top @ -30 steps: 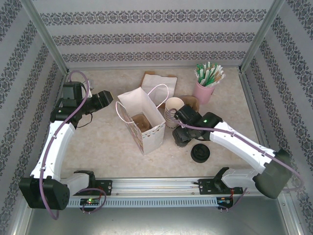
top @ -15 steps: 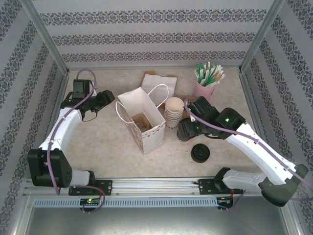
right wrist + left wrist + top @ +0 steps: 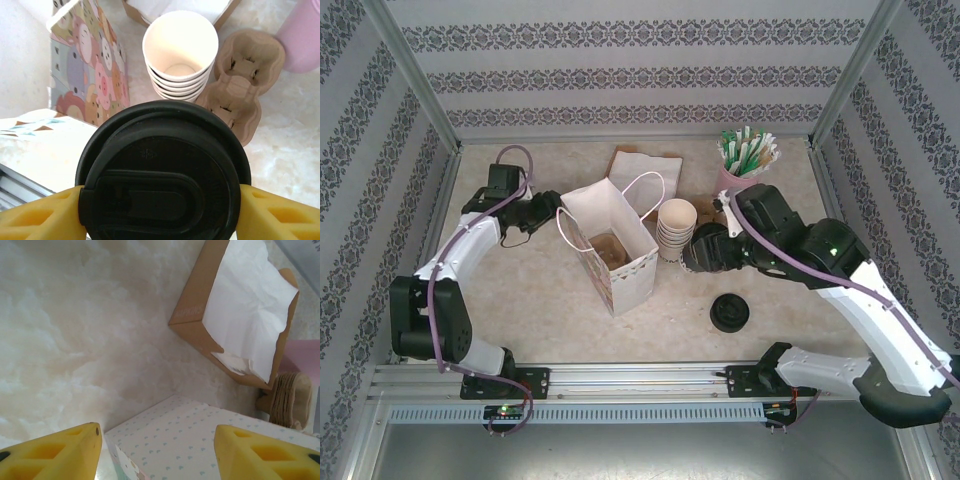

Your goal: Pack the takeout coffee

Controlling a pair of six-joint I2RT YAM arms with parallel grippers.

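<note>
Marbled tabletop (image 3: 520, 290); round, black-lidded takeout coffee (image 3: 162, 175)

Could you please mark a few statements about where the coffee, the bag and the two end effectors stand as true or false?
1. The right end effector is shut on the takeout coffee. True.
2. The takeout coffee is inside the paper bag. False: it is held outside the bag, beside the stack of cups.
3. The left end effector is open. True.
4. The stack of cups lies on its side. False: it stands upright, mouth up.
</note>
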